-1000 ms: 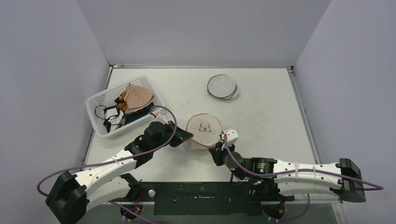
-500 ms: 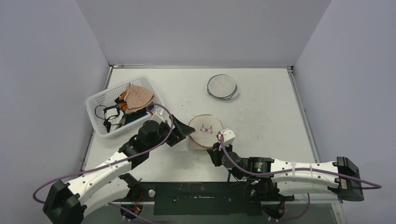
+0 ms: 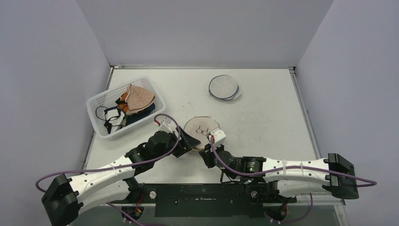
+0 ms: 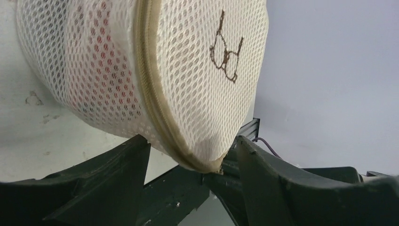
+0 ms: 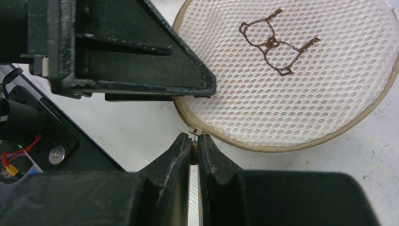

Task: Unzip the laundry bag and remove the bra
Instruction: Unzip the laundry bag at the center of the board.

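The round white mesh laundry bag [image 3: 202,129] with a brown bra drawing lies in the middle of the table. Its tan zipper [image 4: 150,94] runs round the rim and looks zipped. My right gripper [image 5: 194,140] is shut on the small zipper pull [image 5: 193,134] at the bag's near edge. My left gripper [image 4: 193,141] is open, its two dark fingers [image 4: 117,179] standing either side of the bag's near-left rim. The bra is hidden inside; only a reddish tint [image 4: 94,80] shows through the mesh side.
A white basket [image 3: 99,100] of clothes stands at the left. A second round mesh disc [image 3: 225,87] lies at the back. The black rail [image 3: 202,200] with the arm bases runs along the near edge. My left finger [image 5: 141,61] reaches across the right wrist view.
My left gripper has opened from shut and swung to the bag's near-left rim. The right arm has shifted left, still pinching the pull; the bag slid slightly left.
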You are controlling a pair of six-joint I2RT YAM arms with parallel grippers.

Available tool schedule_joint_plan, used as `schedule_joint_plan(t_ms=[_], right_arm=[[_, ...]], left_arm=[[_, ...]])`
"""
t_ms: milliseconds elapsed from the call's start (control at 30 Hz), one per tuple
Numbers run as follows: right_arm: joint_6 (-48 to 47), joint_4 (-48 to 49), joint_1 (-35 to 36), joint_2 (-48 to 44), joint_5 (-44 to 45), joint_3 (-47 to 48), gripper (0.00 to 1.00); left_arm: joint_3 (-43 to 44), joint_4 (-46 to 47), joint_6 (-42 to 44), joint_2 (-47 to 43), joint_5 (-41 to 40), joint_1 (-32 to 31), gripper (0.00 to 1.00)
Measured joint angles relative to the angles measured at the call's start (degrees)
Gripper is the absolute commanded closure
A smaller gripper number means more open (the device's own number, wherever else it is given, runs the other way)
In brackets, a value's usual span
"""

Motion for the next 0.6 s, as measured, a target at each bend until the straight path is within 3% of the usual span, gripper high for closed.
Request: schedule_joint_plan(t_ms=[133,433,600], right_arm=[[-0.04,0.42,0.0,0.04,-0.57,0.04,0.95],[0.55,0.13,0.0,-1.46,-0.68,0.04,0.95],[1.7,-1.44,0.0,-3.45,0.37,0.04,0.95]], left_arm=[[2.21,1.62,-0.52,3.41,-1.4,-0.04,0.68],[2.49,3.23,-0.83,3.74,-4.13,0.11,0.95],[2.49,3.61,-0.98,2.8,-3.32,1.31,1.0]])
